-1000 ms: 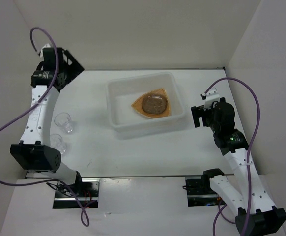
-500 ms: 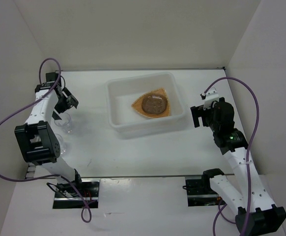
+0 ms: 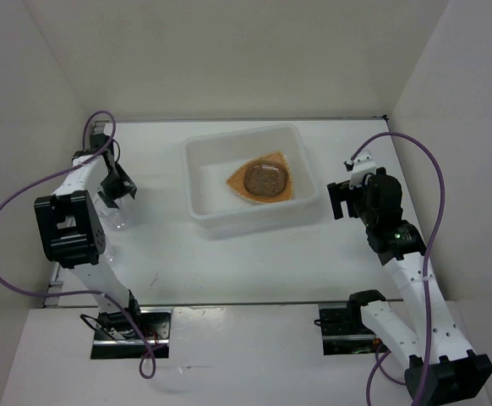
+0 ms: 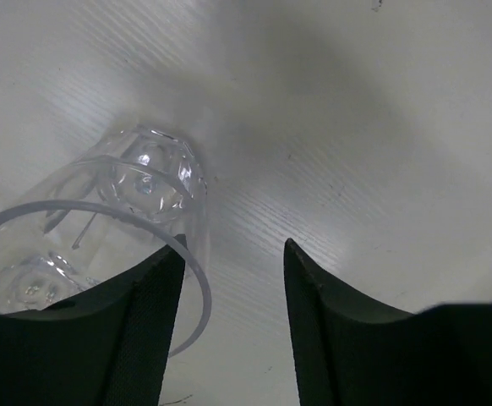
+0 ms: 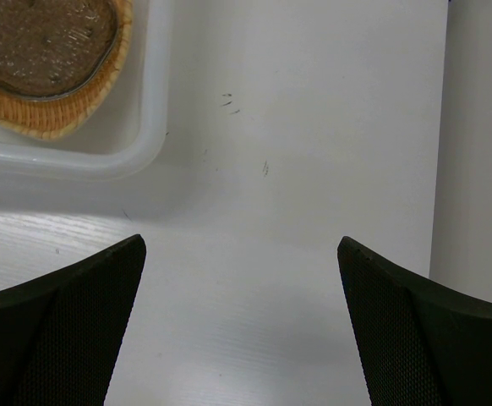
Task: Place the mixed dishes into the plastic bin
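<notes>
Left wrist view: small clear plastic cup sits lower left, its rim just crossing the frame-left finger of my left gripper. Jaws apart, nothing pinched yet. My right gripper hangs wide open and empty by the white translucent plastic bin.

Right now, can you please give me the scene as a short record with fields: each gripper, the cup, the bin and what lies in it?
left gripper: open, jaws straddling the rim of a clear cup, not closed on it
clear cup: on the table, outside the bin
right gripper: open, empty, over the table just right of the bin
plastic bin: holds an orange plate with a grey-brown plate on it
cups in bin: none seen
</notes>
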Robot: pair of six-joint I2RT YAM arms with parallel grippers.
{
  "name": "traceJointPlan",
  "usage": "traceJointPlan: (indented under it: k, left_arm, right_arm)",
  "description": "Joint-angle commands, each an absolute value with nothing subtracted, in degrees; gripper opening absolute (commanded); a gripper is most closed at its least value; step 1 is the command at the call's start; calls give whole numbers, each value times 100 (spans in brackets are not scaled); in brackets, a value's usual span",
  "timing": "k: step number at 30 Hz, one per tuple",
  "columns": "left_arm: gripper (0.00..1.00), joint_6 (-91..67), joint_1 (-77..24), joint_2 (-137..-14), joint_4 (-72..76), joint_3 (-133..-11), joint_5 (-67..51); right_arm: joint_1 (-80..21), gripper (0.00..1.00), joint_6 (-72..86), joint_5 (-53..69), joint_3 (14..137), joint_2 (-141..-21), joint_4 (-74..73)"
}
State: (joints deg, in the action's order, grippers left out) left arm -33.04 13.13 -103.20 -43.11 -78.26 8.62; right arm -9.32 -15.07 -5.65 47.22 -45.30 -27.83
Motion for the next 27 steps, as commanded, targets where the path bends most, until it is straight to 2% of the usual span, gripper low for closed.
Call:
traceJointPlan:
  k: [1, 2, 4, 5, 9, 13, 14, 16, 19, 27]
  left_arm:
    - [55, -3129, 1345, -10433, -4078, -7761, 808]
    - [32, -3129, 1345, -10433, -4078, -7761, 869]
    - [7, -3278, 1397, -10249, -4183, -7883, 1089]
    - [0, -3348, 1397, -10161, -4305, -7988, 1090]
    - [0, -3743, 1397, -9388, -3974, -8402, 652]
    - [0, -3806, 1188, -8684, -2700, -8559, -929]
    - [0, -3753, 1073, -8684, -2611, -8969, -1184]
    - [0, -3448, 608, -9076, -2610, -9594, -1449]
    - [0, -2711, -182, -9877, -3485, -11032, -1486]
    - [0, -1898, -1748, -11644, -4877, -12946, -144]
  right_arm:
    - [-896, 99, -1538, -650, 4649, -4526, -2479]
    - [-896, 99, -1538, -650, 4649, -4526, -2479]
    - [-896, 99, -1538, -703, 4649, -4526, -2479]
    - [-896, 99, -1538, -703, 4649, -4526, -2479]
    - [-896, 99, -1538, -703, 4649, -4526, -2479]
    - [-896, 99, -1538, -703, 4649, -4526, -2479]
    - [-896, 99, -1538, -703, 4649, -4526, -2479]
    - [-896, 99, -1538, -703, 4649, -4526, -2479]
    - [-896, 99, -1538, -651, 4649, -4526, -2479]
    - [-896, 99, -1538, -650, 4649, -4474, -2479]
